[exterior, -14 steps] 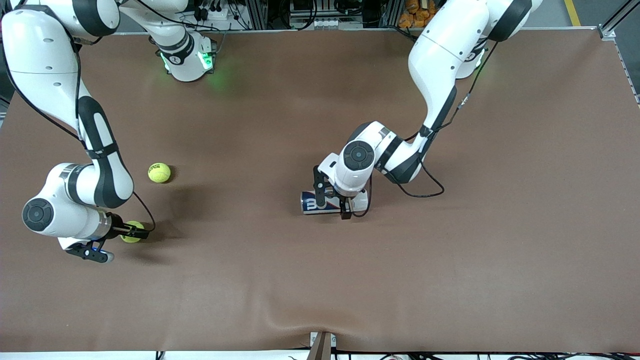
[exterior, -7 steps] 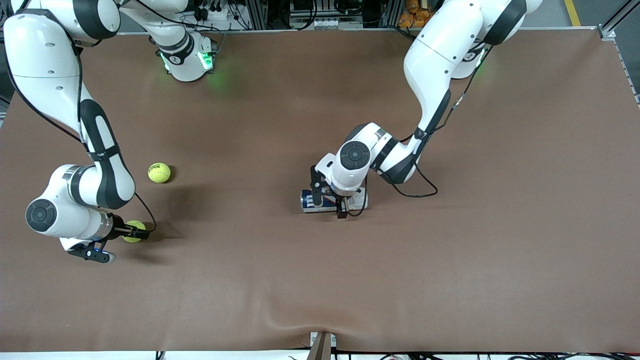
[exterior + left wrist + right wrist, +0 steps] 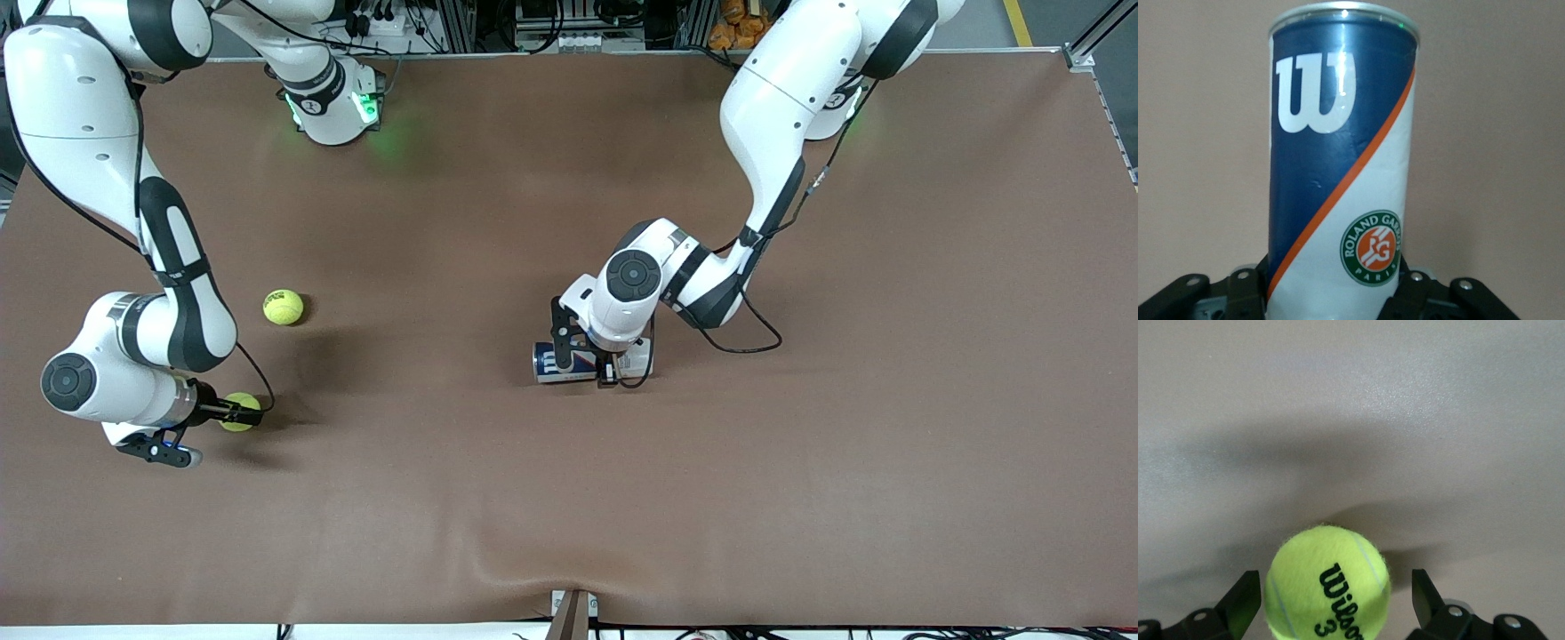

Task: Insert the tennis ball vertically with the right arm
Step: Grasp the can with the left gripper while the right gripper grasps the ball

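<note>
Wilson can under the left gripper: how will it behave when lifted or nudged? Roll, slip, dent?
The can lies on its side on the table, so a nudge across it would probably roll it. Its glossy wall looks slippery, so the left gripper may need a firm squeeze. It seems thin-walled and light, so hard clamping might dent it.

Worktop [image 3: 889, 400]: plain brown. Two balls [image 3: 284, 307], [image 3: 238, 412]: yellow-green; the second carries black lettering. Can [image 3: 1341, 167]: dark blue with a white W, orange diagonal stripe, white lower part, round green-and-orange emblem, silver rim. Arms [image 3: 765, 98]: white with black joint bands; green lights at the bases.
</note>
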Available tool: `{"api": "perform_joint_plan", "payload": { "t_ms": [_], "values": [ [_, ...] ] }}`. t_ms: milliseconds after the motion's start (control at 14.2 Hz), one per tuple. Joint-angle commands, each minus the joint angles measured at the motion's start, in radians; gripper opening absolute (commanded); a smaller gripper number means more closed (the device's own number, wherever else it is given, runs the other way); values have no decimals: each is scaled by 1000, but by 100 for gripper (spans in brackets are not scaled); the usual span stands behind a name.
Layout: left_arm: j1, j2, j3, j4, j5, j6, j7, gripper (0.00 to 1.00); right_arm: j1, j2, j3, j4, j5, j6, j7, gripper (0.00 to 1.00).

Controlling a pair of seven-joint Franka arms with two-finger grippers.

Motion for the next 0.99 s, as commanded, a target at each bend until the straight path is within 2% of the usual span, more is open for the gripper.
{"api": "perform_joint_plan", "payload": {
  "t_ms": [0,141,282,564,705,916],
  "values": [
    [32,-47,0,-7,6,-4,7,63,-12,9,10,8,0,9,4,95],
    [90,-64,-52,2,2,-7,50,61,-12,9,10,8,2,9,5,78],
    [182,-63,-139,42,-43,-7,123,60,-14,9,10,8,2,8,4,69],
    [367,-54,-340,55,-113,24,219,61,-12,6,10,10,2,5,2,68],
    [441,-34,-426,50,-187,111,265,62,-12,-3,10,11,2,-1,1,68],
    [437,-8,-442,52,-325,174,341,63,-9,-46,10,11,2,-18,-5,68]
  ]
}}
